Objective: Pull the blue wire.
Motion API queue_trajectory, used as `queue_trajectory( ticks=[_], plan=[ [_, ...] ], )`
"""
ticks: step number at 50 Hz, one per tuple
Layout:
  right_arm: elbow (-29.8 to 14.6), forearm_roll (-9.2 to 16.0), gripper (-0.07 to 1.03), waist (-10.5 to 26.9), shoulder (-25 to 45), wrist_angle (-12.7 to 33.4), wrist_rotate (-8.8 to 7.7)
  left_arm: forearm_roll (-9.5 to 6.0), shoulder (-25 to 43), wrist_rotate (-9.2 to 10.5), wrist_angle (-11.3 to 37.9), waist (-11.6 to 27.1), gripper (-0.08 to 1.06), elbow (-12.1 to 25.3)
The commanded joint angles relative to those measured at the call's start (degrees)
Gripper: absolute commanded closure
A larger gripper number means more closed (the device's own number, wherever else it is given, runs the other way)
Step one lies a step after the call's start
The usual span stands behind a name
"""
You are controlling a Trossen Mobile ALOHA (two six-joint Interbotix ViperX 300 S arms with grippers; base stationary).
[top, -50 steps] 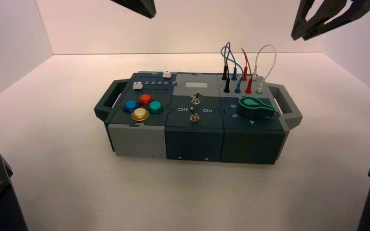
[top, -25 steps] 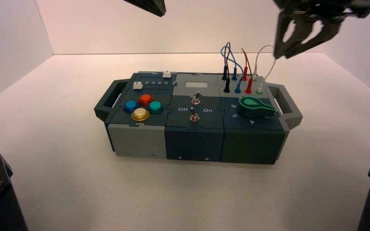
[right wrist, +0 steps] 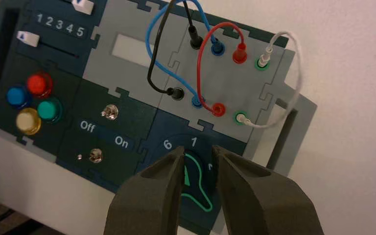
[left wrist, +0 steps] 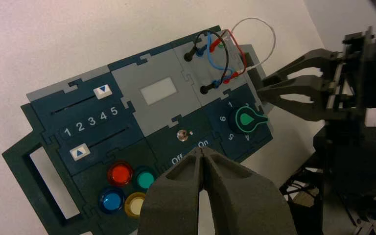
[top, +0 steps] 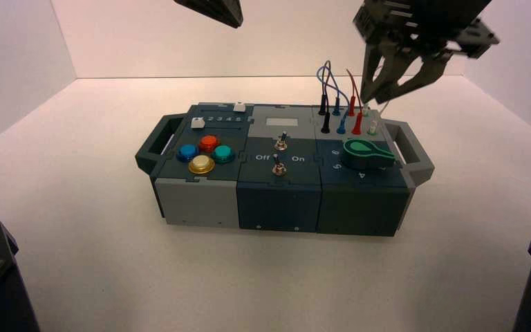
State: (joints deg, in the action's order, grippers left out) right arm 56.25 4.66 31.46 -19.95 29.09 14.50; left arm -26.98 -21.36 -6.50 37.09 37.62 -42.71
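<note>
While the high view shows it plainly left of our right gripper [top: 379,90], the right wrist view shows the blue wire [right wrist: 152,36] looped and plugged into the box [top: 276,200]; fingers parted, empty. Left gripper [left wrist: 204,155] clenched, aloft.

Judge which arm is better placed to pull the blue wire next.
Right. The right gripper hangs open just above the wire bank, close to the blue wire, whose plugs are both seated. The left gripper is shut and raised over the box's far left side.
</note>
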Motion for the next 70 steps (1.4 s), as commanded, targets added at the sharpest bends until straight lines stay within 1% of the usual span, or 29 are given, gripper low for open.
queue_trajectory(
  ticks=[1, 11, 20, 26, 36, 44, 46, 52, 58, 61, 66, 67, 70],
  plan=[
    [-1.7, 0.4, 0.65, 0.3, 2.2, -1.4, 0.18, -0.18, -0.4, 0.00, -0.8, 0.1, 1.01, 1.1],
    [-3.4, 0.5, 0.61, 0.3, 6.7, -3.1, 0.26, -0.18, -0.1, 0.00, -1.4, 0.1, 1.01, 1.3],
    [-5.3, 2.5, 0.61, 0.3, 9.8, -4.4, 0.18, -0.18, 0.4, -0.09, -1.6, 0.1, 1.01, 1.7],
    [-5.8, 2.5, 0.61, 0.3, 10.5, -4.7, 0.26, -0.09, 0.5, -0.09, -1.5, 0.1, 1.01, 1.7],
    [-6.9, 2.2, 0.61, 0.2, 12.8, -5.8, 0.09, -0.09, 0.5, -0.18, -1.6, 0.1, 1.01, 1.8],
    [-7.6, 1.4, 0.62, 0.1, 14.3, -6.9, -0.09, -0.09, 0.5, -0.18, -1.6, 0.2, 1.01, 2.0],
    [-7.8, 0.9, 0.62, 0.1, 14.8, -7.1, -0.18, -0.09, 0.5, -0.18, -1.6, 0.1, 1.01, 2.1],
    [-8.6, -0.3, 0.68, 0.0, 15.9, -6.9, -0.09, -0.09, 0.5, -0.18, -1.6, 0.2, 1.01, 2.3],
    [-8.9, -0.8, 0.71, 0.0, 16.7, -6.6, -0.09, -0.09, 0.5, -0.18, -1.5, 0.1, 1.01, 2.2],
    [-9.0, -1.1, 0.76, 0.0, 17.1, -6.4, -0.18, -0.09, 0.5, -0.18, -1.5, 0.2, 1.01, 2.3],
    [-9.1, -2.4, 0.98, 0.0, 17.7, -6.0, -0.62, -0.09, 0.5, -0.18, -1.6, 0.1, 1.01, 2.2],
    [-9.1, -2.5, 0.99, -0.1, 17.7, -5.8, -0.70, -0.09, 0.5, -0.18, -1.5, 0.1, 1.01, 2.2],
    [-9.4, -3.2, 0.99, 0.0, 17.8, -5.1, -0.79, -0.09, 0.5, -0.18, -1.5, 0.2, 1.01, 2.2]
  ],
)
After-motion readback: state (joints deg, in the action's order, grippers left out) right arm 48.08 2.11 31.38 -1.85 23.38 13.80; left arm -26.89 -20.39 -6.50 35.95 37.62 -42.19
